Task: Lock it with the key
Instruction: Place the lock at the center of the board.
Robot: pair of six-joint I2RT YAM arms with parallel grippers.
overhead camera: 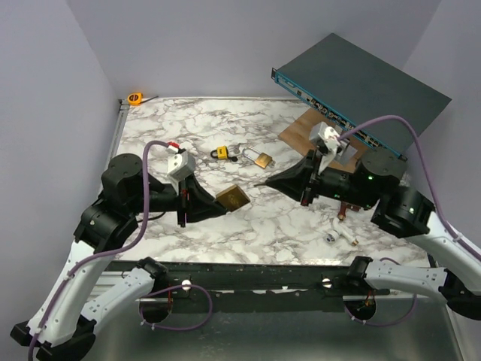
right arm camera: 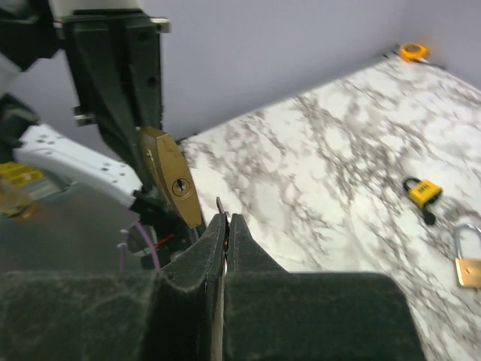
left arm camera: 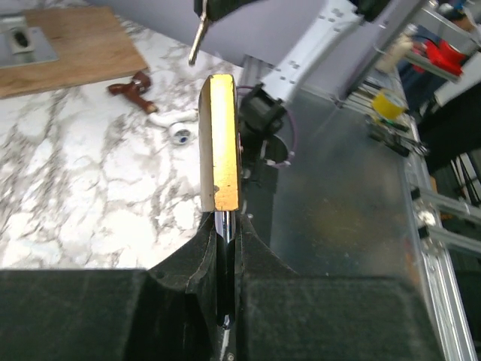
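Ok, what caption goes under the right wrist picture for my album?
Right pincer holds the key close to the keyhole of the raised brass padlock.

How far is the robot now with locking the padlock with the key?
Done: the left gripper holds the brass padlock up; the right gripper pinches the key. In hand: the key tip is close to the keyhole, not yet in. Left: insert it, turn.

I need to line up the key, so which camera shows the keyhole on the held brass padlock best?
Right wrist view: the keyhole faces the lens, near the key. Left wrist shows the brass padlock edge-on; top view shows its flat side, no keyhole visible.
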